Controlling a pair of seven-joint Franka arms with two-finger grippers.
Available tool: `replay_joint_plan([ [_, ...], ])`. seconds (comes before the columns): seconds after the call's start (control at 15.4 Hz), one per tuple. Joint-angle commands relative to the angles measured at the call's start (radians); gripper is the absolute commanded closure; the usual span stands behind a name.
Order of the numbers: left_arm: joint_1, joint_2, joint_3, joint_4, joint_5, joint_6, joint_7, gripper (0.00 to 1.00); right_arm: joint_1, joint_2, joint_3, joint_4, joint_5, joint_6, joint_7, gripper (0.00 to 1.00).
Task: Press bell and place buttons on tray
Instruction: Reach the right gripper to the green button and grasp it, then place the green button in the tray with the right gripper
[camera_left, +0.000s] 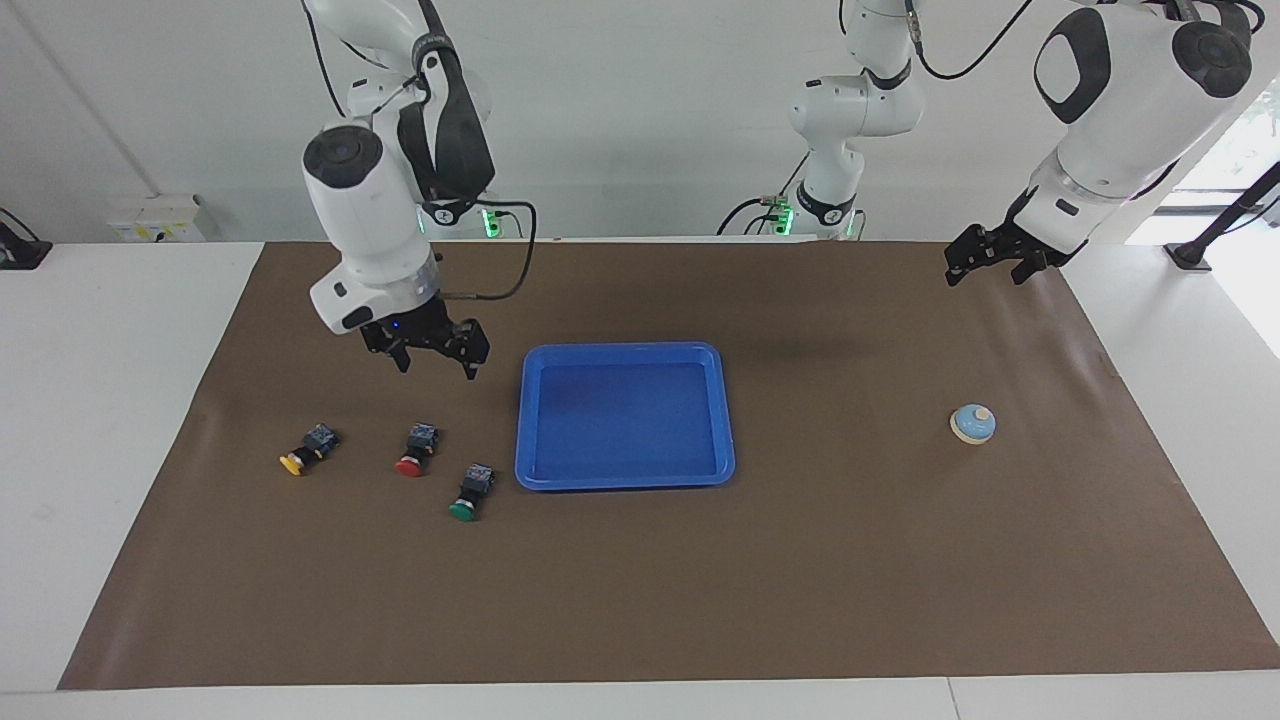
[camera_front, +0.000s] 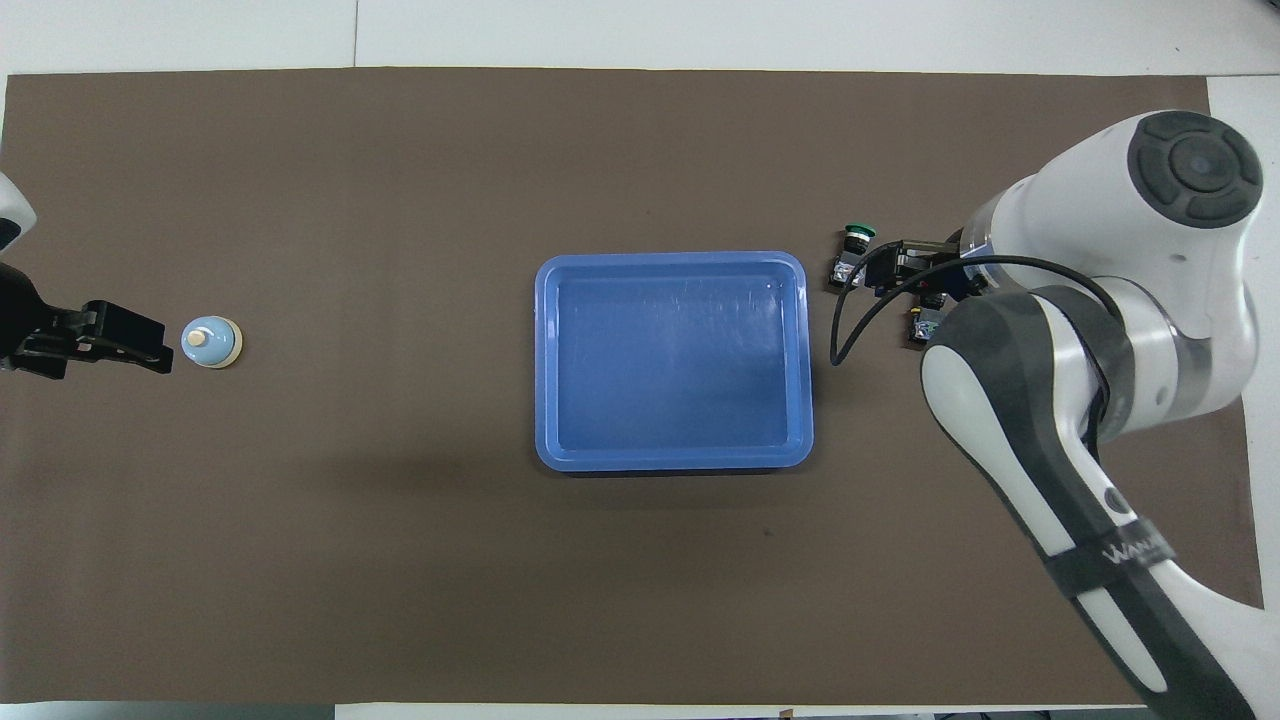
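**Overhead, the right arm hides the yellow button**

Plainly, a brown mat (camera_left: 640, 600) covers the white tabletop (camera_left: 100, 400) before a white wall.

Right pincer (camera_left: 437, 362), open and empty, hangs over the mat near the red button (camera_left: 415, 452) and green button (camera_left: 471, 493).

Only the facing view shows the yellow button (camera_left: 306, 450).

Left pincer (camera_left: 986, 270), open and empty, hangs over the mat edge; the bell (camera_left: 972, 423) sits below, the tray (camera_left: 625, 478) mid-mat.

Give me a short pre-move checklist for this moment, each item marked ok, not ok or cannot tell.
1. Right gripper open, holding nothing, raised over the mat near the red button: ok.
2. Left gripper open, raised, clear of the bell: ok.
3. Tray holds nothing, free for buttons: ok.
4. Yellow button, red and green button lie apart on the mat: ok.
5. Bell already pressed: cannot tell.
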Motion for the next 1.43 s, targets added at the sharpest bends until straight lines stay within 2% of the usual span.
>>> replay_joint_plan([
  [0.0,0.029,-0.016,-0.011,-0.016,-0.009,-0.007,-0.010,0.00,0.001,0.036,0.005,-0.059,-0.030,0.127,0.013,0.00],
  [0.19,0.026,-0.012,-0.011,-0.016,-0.009,-0.007,-0.012,0.00,-0.002,0.129,0.004,-0.051,-0.041,0.226,0.011,0.00],
  [0.32,0.031,-0.011,-0.018,-0.005,-0.009,-0.019,-0.012,0.00,-0.002,0.163,0.005,-0.050,-0.041,0.257,0.017,0.00],
  [1.1,0.024,-0.019,-0.037,-0.002,-0.003,-0.008,-0.003,0.00,0.007,0.265,0.005,-0.042,-0.043,0.402,0.049,0.02],
  [1.23,0.029,-0.019,-0.037,-0.002,-0.003,-0.010,-0.004,0.00,0.007,0.274,0.005,-0.042,-0.043,0.425,0.049,0.09],
  [1.3,0.029,-0.019,-0.037,-0.002,-0.003,-0.008,-0.004,0.00,0.007,0.278,0.005,-0.042,-0.043,0.426,0.051,0.18],
  [1.36,0.029,-0.019,-0.037,-0.002,-0.003,-0.010,-0.004,0.00,0.007,0.280,0.005,-0.042,-0.043,0.426,0.051,0.40],
])
